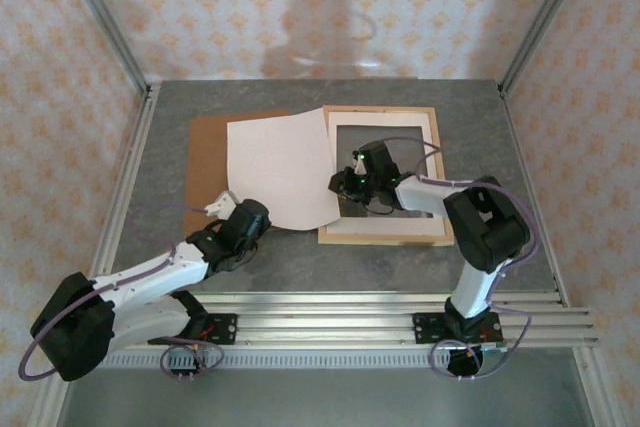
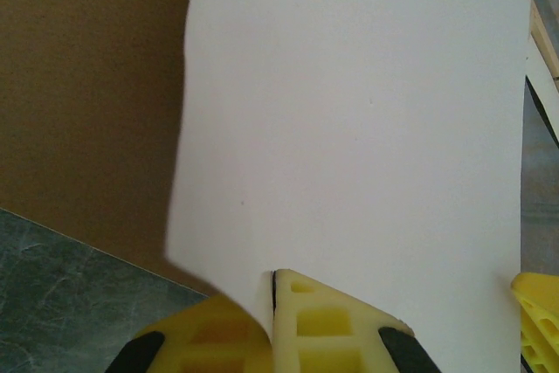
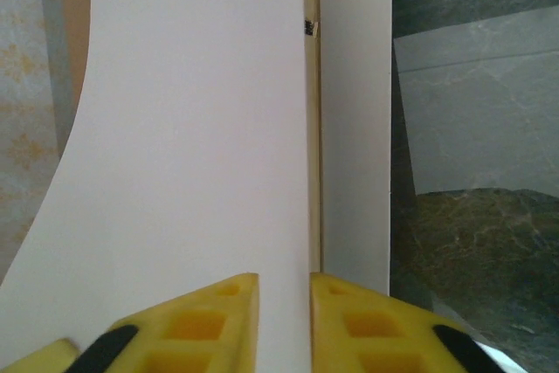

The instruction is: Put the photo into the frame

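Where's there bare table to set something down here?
Bare table lies right of the frame up to the side rail, in the strip along the back wall, and in front between the arm bases. The middle is crowded: the photo overlaps the backing board and frame, with the left gripper and right gripper at its edges.

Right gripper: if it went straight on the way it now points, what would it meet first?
Probably the photo: its white back lies dead ahead of the right gripper, with its edge seemingly between the parted jaws, though depth is hard to judge.
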You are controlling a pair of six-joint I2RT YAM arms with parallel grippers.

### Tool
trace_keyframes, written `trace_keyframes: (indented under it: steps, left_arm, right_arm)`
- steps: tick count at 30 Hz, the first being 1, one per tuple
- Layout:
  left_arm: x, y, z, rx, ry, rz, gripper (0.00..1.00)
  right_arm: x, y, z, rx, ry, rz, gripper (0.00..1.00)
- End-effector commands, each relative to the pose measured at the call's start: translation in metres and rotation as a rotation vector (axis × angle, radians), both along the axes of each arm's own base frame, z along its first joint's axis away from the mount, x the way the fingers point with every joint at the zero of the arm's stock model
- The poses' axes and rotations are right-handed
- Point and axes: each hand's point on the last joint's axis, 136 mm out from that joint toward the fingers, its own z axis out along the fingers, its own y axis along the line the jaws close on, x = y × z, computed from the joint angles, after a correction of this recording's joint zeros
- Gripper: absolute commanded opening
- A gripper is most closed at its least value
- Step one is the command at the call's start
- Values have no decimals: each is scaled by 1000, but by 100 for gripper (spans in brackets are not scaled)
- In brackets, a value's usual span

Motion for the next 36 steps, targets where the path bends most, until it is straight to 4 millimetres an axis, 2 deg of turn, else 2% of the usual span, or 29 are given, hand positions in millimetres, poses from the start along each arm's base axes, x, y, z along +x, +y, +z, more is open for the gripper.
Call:
trace_keyframes:
  steps: [1,5,9,11,14,17,20,24,30,36]
  left_arm:
    - [1,4,-2,17,-7,7,0]
    - [1,4,-3,16,-6,4,0]
    - [2,1,-3,10,-8,-5,5]
    - [4,0,-1,9,-16,-10,20]
    - [6,3,2,17,-23,-8,72]
    - [7,9,4,43,-9,-4,98]
    - [12,14,9,73,-7,-6,100]
    - [20,19,12,72,-14,8,100]
    - [36,15,16,60,-30,-3,100]
    - [50,3,17,39,-32,-39,100]
  right_arm:
    - [1,5,-1,5,-23,26,17]
    - [-1,4,-8,1,-11,29,17]
    - [-3,5,-11,4,-4,34,1]
    - [-3,3,-9,-6,-15,35,0]
    - [-3,-7,0,-48,-40,33,0]
    - [-2,-23,15,-81,-65,24,0]
    - [-2,-44,28,-110,-77,14,0]
    - [-6,-73,36,-181,-87,-2,0]
    - [-11,-109,36,-262,-80,-25,0]
    - [-17,-143,29,-390,-41,-44,0]
